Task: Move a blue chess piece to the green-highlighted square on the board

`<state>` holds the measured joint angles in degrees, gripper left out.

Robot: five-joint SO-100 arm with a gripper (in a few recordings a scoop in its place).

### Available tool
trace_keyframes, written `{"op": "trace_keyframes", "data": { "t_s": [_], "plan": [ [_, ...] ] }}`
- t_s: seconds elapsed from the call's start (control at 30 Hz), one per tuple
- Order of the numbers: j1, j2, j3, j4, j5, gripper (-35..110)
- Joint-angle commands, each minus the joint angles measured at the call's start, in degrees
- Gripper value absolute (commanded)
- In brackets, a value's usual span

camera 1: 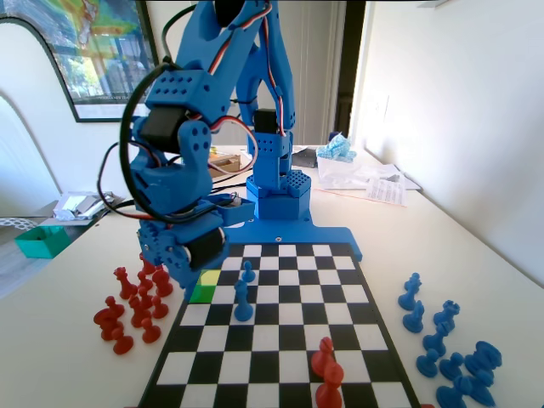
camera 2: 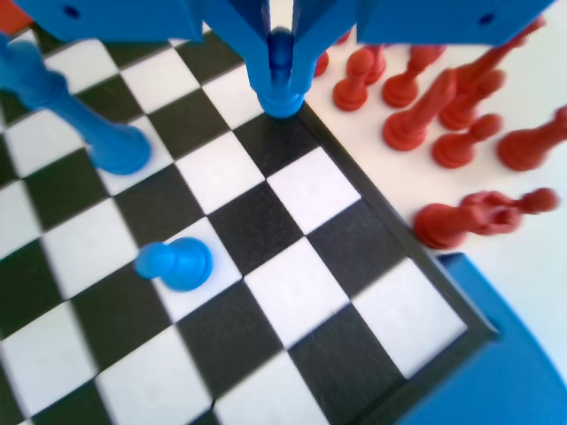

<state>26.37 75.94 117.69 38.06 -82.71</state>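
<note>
My gripper (camera 2: 282,64) hangs at the top of the wrist view, shut on a small blue chess piece (camera 2: 282,96), a pawn. Its base is at a dark cell beside the board's (camera 2: 310,190) black rim; I cannot tell whether it touches. In the fixed view the gripper (camera 1: 185,274) is low over the board's (camera 1: 280,340) left edge. It is right beside the green-highlighted square (camera 1: 201,294), which it partly covers. A second blue pawn (camera 2: 174,263) (camera 1: 247,272) stands free on the board.
A pale yellow cell (camera 1: 210,277) lies just behind the green one. A taller blue piece (camera 1: 243,302) (camera 2: 89,124) stands near the gripper. Red pieces (camera 1: 136,306) (camera 2: 443,115) crowd the table just off that edge. Two red pieces (camera 1: 327,370) stand on the board, and blue pieces (camera 1: 450,357) are off its right.
</note>
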Motion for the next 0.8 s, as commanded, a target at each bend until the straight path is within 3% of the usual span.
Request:
{"op": "trace_keyframes", "data": {
  "t_s": [0.0,0.37,0.77],
  "plan": [
    [0.18,2.02,1.49,-1.05,-1.23,1],
    [-0.26,2.02,4.31,-3.08,-1.85,1],
    [-0.26,2.55,2.55,-2.55,-2.11,14]
  ]
}}
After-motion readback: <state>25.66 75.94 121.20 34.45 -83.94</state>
